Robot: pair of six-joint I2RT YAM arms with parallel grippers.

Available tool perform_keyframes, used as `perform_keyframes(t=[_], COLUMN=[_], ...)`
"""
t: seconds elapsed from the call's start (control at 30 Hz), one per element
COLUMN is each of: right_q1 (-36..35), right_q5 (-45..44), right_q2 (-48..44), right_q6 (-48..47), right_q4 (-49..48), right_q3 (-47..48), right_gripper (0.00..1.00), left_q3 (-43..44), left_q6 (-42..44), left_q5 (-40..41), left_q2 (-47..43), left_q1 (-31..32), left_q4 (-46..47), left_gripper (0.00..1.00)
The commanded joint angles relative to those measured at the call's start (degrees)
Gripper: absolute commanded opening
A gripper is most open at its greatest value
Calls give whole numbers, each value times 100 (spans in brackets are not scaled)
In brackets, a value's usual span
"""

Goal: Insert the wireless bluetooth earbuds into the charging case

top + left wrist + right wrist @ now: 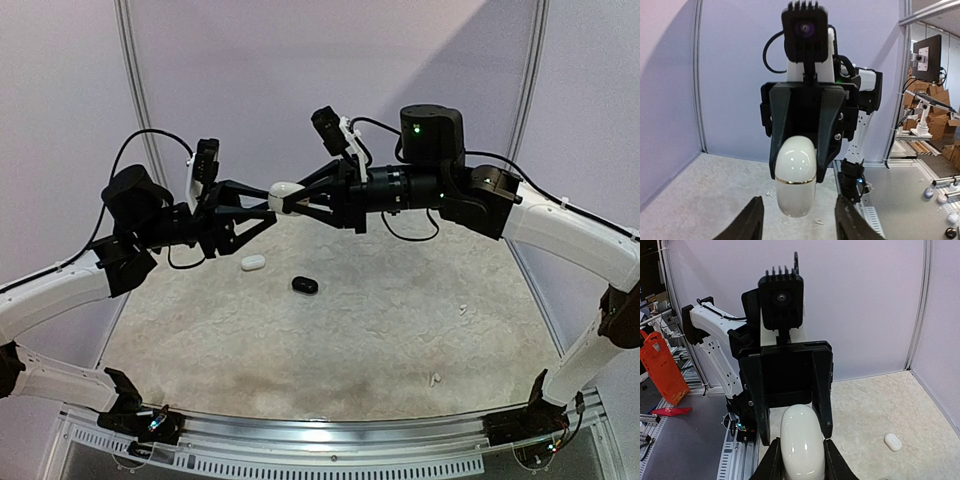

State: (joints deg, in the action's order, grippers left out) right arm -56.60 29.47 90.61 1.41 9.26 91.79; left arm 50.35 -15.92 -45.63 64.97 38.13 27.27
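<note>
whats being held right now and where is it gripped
The white charging case, in mid-air, clamped by the right pincer across the sides of one end. The left pincer stands open around the other end, not touching it.

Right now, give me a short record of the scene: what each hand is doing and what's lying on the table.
right hand: shut on the white case, in mid-air
left hand: open, fingers beside that case, not gripping
on table: second white case, black case beside it
loose: two tiny white earbuds, right side
</note>
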Motion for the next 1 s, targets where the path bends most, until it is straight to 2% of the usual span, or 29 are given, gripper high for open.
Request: perform_keyframes(t=[0.0,0.07,0.13,0.2,0.23,0.37,0.6,0.73,0.97], right_q1=[-44,-85,-88,-99,-102,-145,-185,-187,-187], right_q5=[-88,-164,-171,-168,-184,-231,-212,-240,-193], right_q2=[136,245,309,386,429,565,708,746,765], right_q6=[-571,-851,-1032,-1195,-1244,-1411,-1571,-1591,-1576], right_q4=[574,858,962,1124,1229,1540,1854,1878,1743], right_q3=[490,734,878,1054,1133,1327,1411,1410,1408], right_gripper=[0,0,0,0,0,0,0,0,0], left_q3=[81,146,193,202,197,190,195,171,160], left_q6=[619,868,1222,1317,1327,1306,1228,1189,1171], left_q5=[-202,-359,-542,-441,-367,-255,-168,-166,-197], left_q2=[86,94,82,77,69,93,140,145,130], left_q1=[-25,-17,-8,-6,-5,1,10,10,19], left_q4=[-585,-857,-1116,-1188,-1177,-1025,-958,-912,-925], left_gripper=[55,60,59,46,43,47,46,40,18])
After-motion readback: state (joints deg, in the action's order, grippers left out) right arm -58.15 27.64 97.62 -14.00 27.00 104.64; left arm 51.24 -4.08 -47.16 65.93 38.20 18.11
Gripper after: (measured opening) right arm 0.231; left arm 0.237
